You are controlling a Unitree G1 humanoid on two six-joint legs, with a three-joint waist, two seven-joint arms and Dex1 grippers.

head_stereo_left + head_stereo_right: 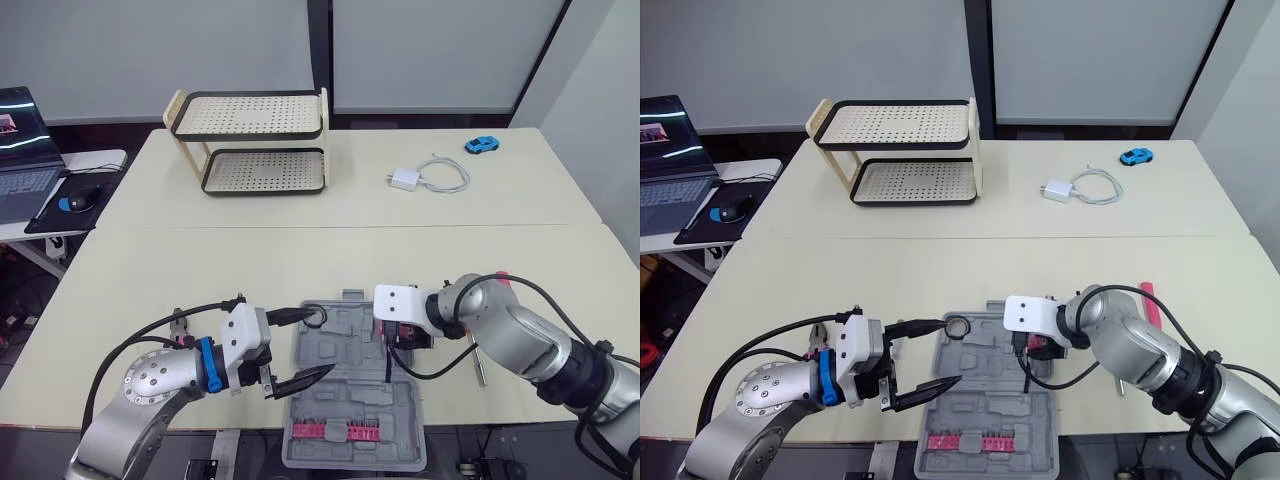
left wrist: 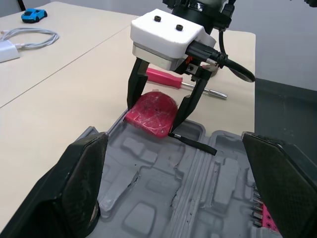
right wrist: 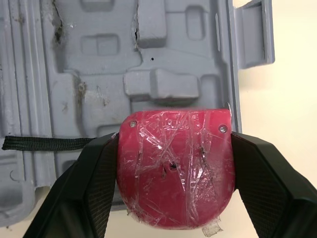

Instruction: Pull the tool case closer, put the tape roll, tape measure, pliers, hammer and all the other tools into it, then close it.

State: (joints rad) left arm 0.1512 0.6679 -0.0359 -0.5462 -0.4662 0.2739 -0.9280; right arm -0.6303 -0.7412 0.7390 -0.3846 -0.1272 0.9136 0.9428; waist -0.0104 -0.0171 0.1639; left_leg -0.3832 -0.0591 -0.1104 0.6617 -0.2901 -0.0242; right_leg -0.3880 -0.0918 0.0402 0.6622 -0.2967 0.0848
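The grey tool case [image 1: 345, 390] lies open at the table's near edge, a pink bit holder [image 1: 335, 431] in its front part. My right gripper [image 1: 403, 340] is shut on a red tape measure [image 3: 174, 173], held just above the case's right rim; its black strap [image 2: 195, 144] trails into the case. At the case's left side my left gripper [image 1: 325, 340] stands open, holding nothing. A small dark ring [image 1: 317, 317] sits by its upper fingertip. A pink-handled tool with a metal shaft [image 1: 478, 360] lies right of the case.
A two-tier perforated rack [image 1: 250, 140] stands at the back left of the table. A white charger with cable [image 1: 405, 180] and a blue toy car [image 1: 482, 145] lie at the back right. A laptop [image 1: 20, 150] and mouse [image 1: 80, 200] sit on a side table.
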